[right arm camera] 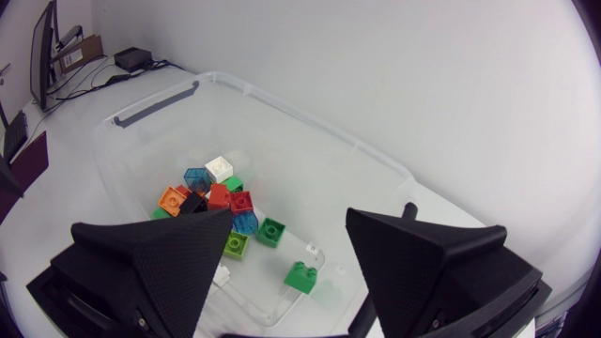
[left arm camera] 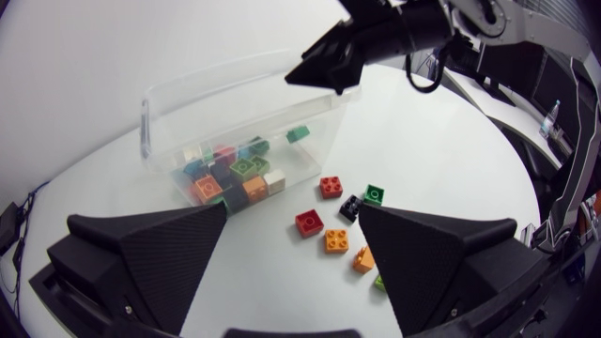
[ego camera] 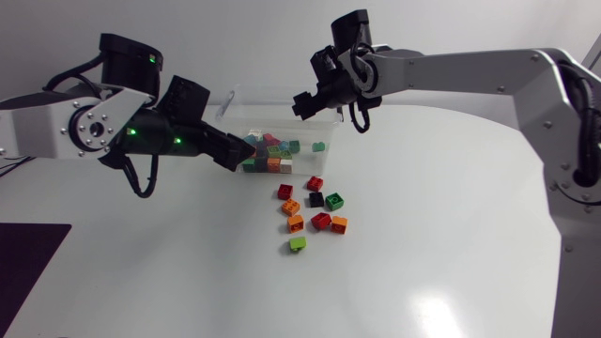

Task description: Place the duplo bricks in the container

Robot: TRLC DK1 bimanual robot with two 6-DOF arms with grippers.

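Bricks point(ego camera: 316, 199) are gripped by neither end effector. The left end effector point(left arm camera: 293, 225) is spread wide and empty. It is held near the end of the container point(left arm camera: 188, 94) where the contents are piled. The right end effector point(right arm camera: 287, 221) is likewise wide open and empty, and is held above the container's far rim, facing down into it.

Risks from here are judged as follows:

- **Collision:** The two end effectors are near one another around the container. If both are driven across it together, a collision is likely.
- **Container shift:** The container is clear and looks light. If a finger is brought against its wall, it could be pushed along the worktop point(ego camera: 451, 235).
- **Disturbed bricks:** The loose bricks lie close together, some apparently touching. Wide fingers lowered onto one could displace its neighbours or take up two.

The container is partly filled. A pile of mixed bricks (orange, red, green, blue, white, black) is gathered at one end. One green brick point(right arm camera: 300, 277) lies apart toward the other end. About nine bricks lie loose on the worktop, outside the container and near its front wall.
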